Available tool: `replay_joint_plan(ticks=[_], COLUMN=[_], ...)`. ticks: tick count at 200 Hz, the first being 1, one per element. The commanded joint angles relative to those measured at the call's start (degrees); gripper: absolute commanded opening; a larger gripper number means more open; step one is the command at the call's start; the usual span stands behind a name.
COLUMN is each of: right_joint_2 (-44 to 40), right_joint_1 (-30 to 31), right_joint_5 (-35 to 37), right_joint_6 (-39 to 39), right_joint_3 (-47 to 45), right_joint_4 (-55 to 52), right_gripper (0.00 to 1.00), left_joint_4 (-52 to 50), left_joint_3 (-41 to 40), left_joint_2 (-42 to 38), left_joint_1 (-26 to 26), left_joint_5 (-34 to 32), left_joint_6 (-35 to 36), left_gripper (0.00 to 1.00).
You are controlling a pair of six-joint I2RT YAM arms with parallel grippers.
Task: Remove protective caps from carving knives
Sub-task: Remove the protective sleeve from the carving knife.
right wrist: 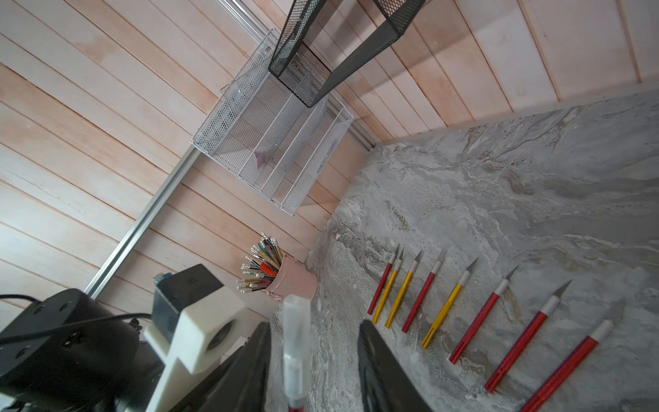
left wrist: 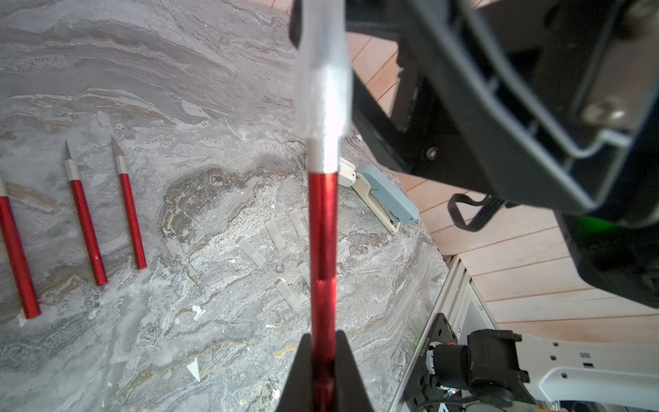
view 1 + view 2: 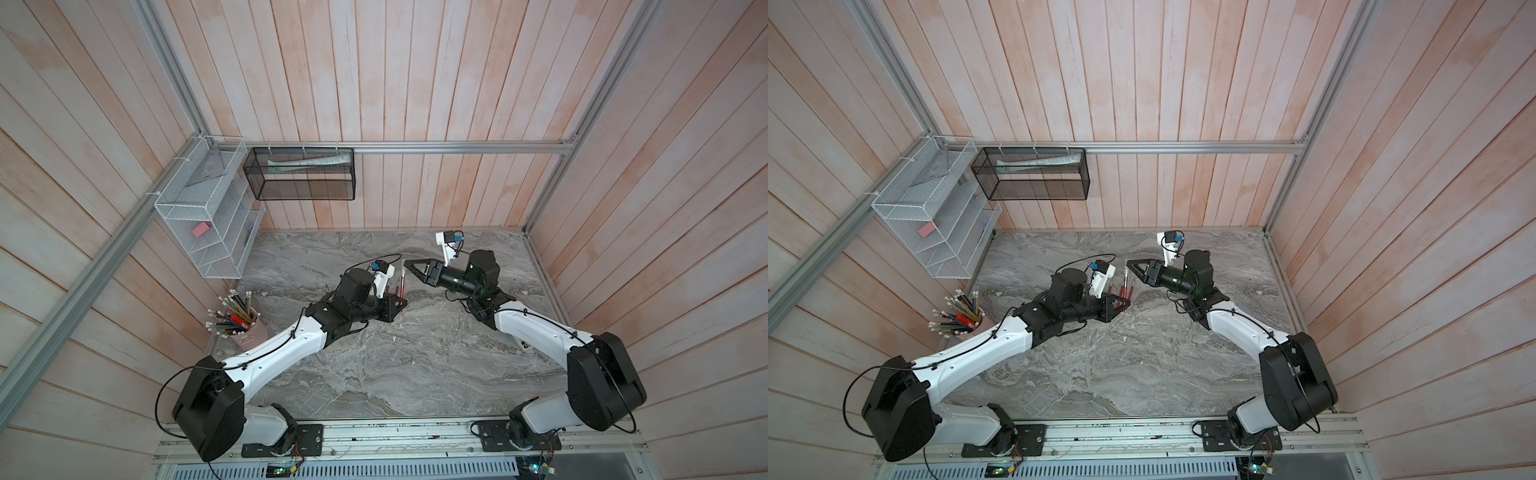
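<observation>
Only knife (image 2: 322,232) hides blade inside cap (image 2: 323,71).

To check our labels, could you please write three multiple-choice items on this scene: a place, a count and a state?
1. The pink pencil cup stands at the table's: A left edge; B right edge; C middle.
2. Yellow-handled knives lying on the table: A one; B three; C six.
3. The left gripper is: A open and empty; B shut on a red knife; C shut on a yellow knife.
Answers: 1 A, both top views show it there; 2 B, the right wrist view shows three in the row; 3 B, its jaws clamp the red handle.
</observation>
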Motion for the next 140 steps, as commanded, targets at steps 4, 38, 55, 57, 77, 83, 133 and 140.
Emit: replay_joint_plan(ticks=[4,38,55,57,77,83,133,140], right_joint_2=[1.8,2.9,2.8,2.9,2.7,2.8,3.4,3.5], right_joint_1=[-0.2,-0.3,-0.1,-0.1,0.3,0.5,1.3,1.3], right_joint_5=[-2.0,-3.3,-3.6,-3.6,-3.2,-2.9,-2.3,-2.3], right_joint_6=[-0.4,1.5,2.2,2.2,1.8,1.3,0.0,-0.1], right_joint_3=[1.8,1.5,1.1,1.0,1.3,1.6,2.4,2.4], right_joint_4=[-0.6,2.3,3.5,3.5,2.6,1.6,0.3,0.3], right_gripper=[0.37,0.31,0.30,0.30,0.34,0.35,0.24,0.19], left_joint_4=[-0.3,-0.4,-0.4,-0.4,-0.3,-0.4,-0.5,-0.6], left_joint_3=[0.3,0.5,0.5,0.6,0.8,0.8,0.8,0.9], left_joint_2=[-0.2,0.3,0.8,0.9,1.4,1.5,1.5,1.5], left_joint_1=[0.0,0.0,0.0,0.0,0.0,0.0,0.0,0.0], left_joint_5=[0.2,0.3,0.5,0.5,0.6,0.6,0.5,0.5], left_joint_6=[1.2,1.5,1.7,1.7,1.8,1.8,2.0,2.0], left_gripper=[0.00,0.00,0.00,0.00,0.00,0.00,0.00,0.00])
